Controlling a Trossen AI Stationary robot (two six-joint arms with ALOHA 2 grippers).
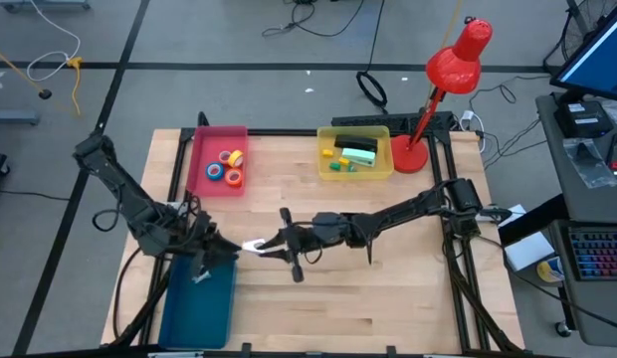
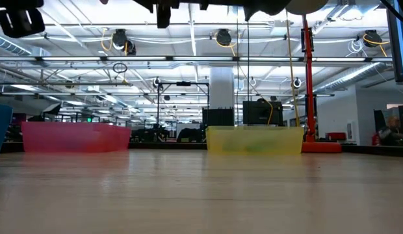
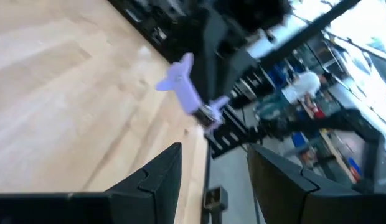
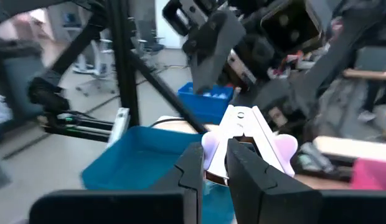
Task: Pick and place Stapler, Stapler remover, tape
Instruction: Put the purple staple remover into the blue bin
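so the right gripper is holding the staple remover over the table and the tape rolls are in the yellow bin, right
Not quite. The right gripper does hold the staple remover over the table, but the tape rolls lie in the pink bin, not the yellow one. The high view shows it.

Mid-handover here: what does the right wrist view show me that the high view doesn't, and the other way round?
Right wrist only: the right claw shut on the lilac-handled metal staple remover. High only: the pink bin with coloured tape rolls, the yellow bin and red desk lamp. Both: the blue tray, the left claw facing the remover.
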